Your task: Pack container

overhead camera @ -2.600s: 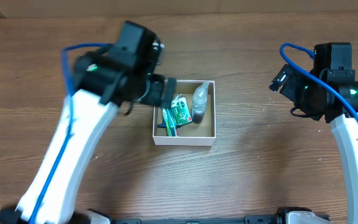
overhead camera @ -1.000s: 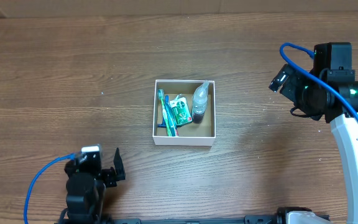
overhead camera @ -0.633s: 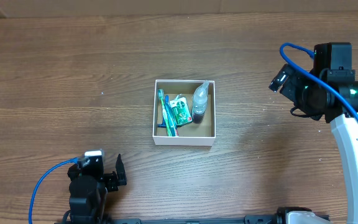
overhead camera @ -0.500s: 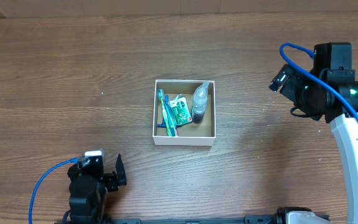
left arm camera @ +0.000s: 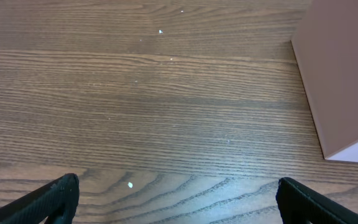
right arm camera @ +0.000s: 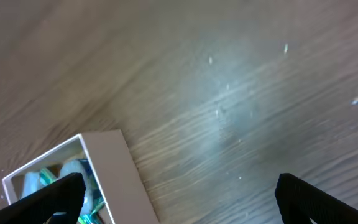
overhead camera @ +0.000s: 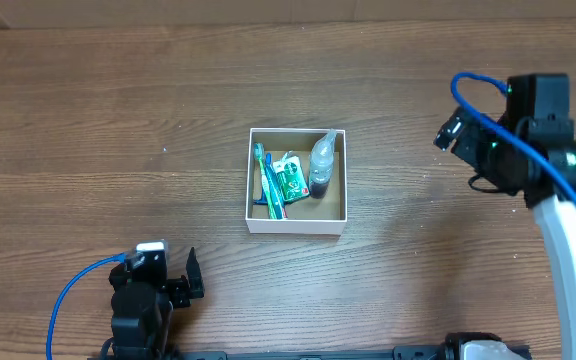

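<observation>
The container (overhead camera: 296, 225), a square white-walled box with a brown inside, sits mid-table. In it lie a green and blue toothbrush (overhead camera: 265, 180), a green sachet (overhead camera: 291, 181) and a clear bottle (overhead camera: 321, 165). My left gripper (overhead camera: 190, 275) is open and empty at the table's front left, far from the box; its wrist view shows a box corner (left arm camera: 344, 81) at the right. My right gripper (overhead camera: 450, 130) is open and empty, raised to the right of the box; its wrist view shows the box wall (right arm camera: 114, 171) at lower left.
The wooden table (overhead camera: 118, 120) carries nothing else. Blue cables loop off both arms, the left one (overhead camera: 68, 290) near the front edge and the right one (overhead camera: 468, 85) near the right edge.
The left arm has pulled back from the box to the front left of the table and now rests there. The right arm has shifted slightly. The box contents have not moved.
</observation>
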Action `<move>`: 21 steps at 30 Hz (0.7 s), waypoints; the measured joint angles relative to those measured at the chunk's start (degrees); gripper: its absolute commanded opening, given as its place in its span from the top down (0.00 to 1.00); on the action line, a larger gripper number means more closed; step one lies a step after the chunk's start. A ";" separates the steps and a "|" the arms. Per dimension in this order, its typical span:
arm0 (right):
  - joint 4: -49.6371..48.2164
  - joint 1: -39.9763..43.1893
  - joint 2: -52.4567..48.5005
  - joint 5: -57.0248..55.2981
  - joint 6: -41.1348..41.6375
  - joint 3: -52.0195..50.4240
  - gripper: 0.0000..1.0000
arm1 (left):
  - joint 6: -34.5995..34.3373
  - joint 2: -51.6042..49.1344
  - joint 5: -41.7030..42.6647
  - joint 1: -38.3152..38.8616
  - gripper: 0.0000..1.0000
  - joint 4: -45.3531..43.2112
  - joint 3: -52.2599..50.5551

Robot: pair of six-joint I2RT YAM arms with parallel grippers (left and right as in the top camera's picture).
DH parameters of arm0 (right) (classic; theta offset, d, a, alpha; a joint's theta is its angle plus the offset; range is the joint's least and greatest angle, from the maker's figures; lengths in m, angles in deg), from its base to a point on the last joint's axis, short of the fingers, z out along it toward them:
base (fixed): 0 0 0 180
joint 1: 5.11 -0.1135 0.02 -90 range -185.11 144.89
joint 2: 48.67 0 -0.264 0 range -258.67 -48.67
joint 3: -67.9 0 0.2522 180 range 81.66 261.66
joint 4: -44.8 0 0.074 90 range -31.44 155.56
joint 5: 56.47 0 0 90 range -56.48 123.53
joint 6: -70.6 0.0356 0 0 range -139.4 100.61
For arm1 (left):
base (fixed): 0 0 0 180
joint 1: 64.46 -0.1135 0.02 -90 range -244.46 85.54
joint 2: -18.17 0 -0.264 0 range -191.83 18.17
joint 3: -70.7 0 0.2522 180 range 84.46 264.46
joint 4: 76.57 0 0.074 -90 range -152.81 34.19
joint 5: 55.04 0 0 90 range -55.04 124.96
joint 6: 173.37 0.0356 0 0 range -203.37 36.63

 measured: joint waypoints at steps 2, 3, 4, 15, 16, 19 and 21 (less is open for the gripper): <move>-1.51 -1.79 6.75 -2.97 -0.42 -1.07 0.00 | 0.00 0.02 0.04 0.00 0.00 0.02 0.00; -2.51 -2.05 9.70 -3.96 -0.55 -1.73 0.00 | 0.00 0.02 0.07 0.00 0.00 0.00 0.00; -3.91 -2.12 13.86 -5.07 -0.70 -2.69 0.00 | 0.00 0.02 0.17 0.00 0.00 0.02 0.00; -19.15 -2.10 58.07 -8.22 -5.77 -41.44 0.00 | 0.00 0.17 0.22 0.00 0.00 -0.15 -0.20; -20.28 -2.10 60.39 -7.89 -5.90 -44.24 0.00 | 0.00 0.17 0.20 0.00 0.00 -0.24 -0.20; -24.63 -2.10 67.65 -5.92 -6.03 -54.10 0.00 | 0.00 0.15 0.20 0.00 0.00 -0.20 -0.22; -27.28 -2.10 69.75 -4.76 -6.12 -58.88 0.00 | 0.00 0.15 0.20 0.00 0.00 -0.20 -0.22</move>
